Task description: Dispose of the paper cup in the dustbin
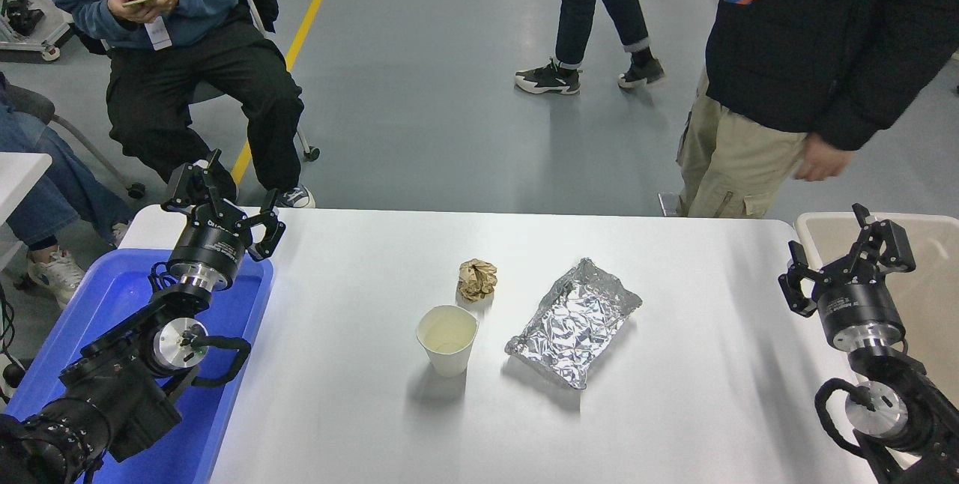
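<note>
The paper cup [447, 338] is small, white and tapered. It stands upright on the white table [359, 409], a little left of the middle. The dustbin [921, 274] is a large beige bin past the table's right edge; only part of it shows behind my right arm. My right gripper [846, 252] is open and empty, held above the table's right edge in front of the bin, far right of the cup. My left gripper [225, 203] is open and empty, parked over the blue tray at the far left.
A crumpled brown paper ball [477, 279] lies just behind the cup. A crinkled silver foil packet [575, 321] lies to the cup's right. A blue tray [112, 297] sits at the left edge. A person [809, 72] stands at the far right side; another sits at the far left.
</note>
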